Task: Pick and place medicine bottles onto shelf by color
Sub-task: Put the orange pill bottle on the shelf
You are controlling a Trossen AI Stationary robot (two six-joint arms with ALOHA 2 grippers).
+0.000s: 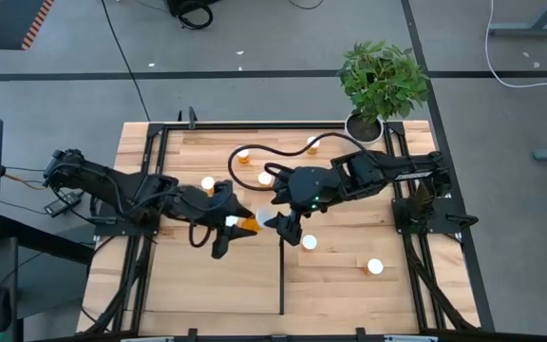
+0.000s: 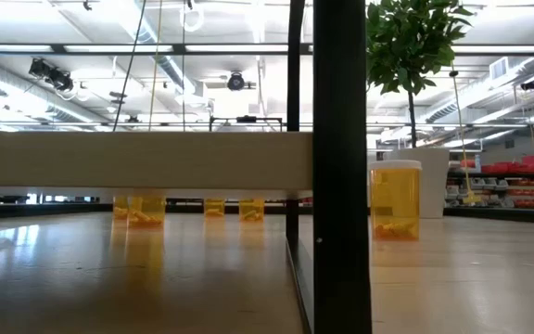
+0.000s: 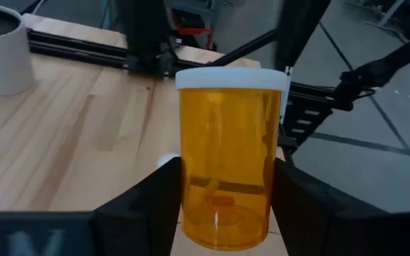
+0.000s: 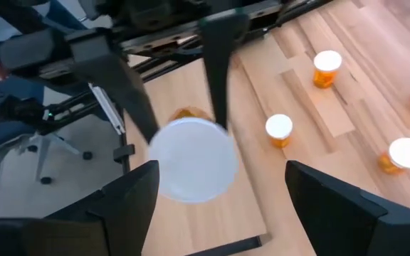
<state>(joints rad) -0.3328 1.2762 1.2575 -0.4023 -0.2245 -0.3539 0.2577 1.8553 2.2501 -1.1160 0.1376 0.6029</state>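
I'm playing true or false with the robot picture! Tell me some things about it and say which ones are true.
1. The left hand is holding an orange bottle. True.
2. The bottle's cap is blue. False: it is white.
3. The right hand is open. True.
4. The plant lies in the middle of the table. False: it stands in a white pot at a far corner.

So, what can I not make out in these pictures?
High view: the left gripper, holding the translucent orange pill bottle with white cap, and the open right gripper cover part of it.
Low view: a black upright strip blocks the middle of the scene; neither gripper shows.
Right wrist view: that cap hides the bottle's body.
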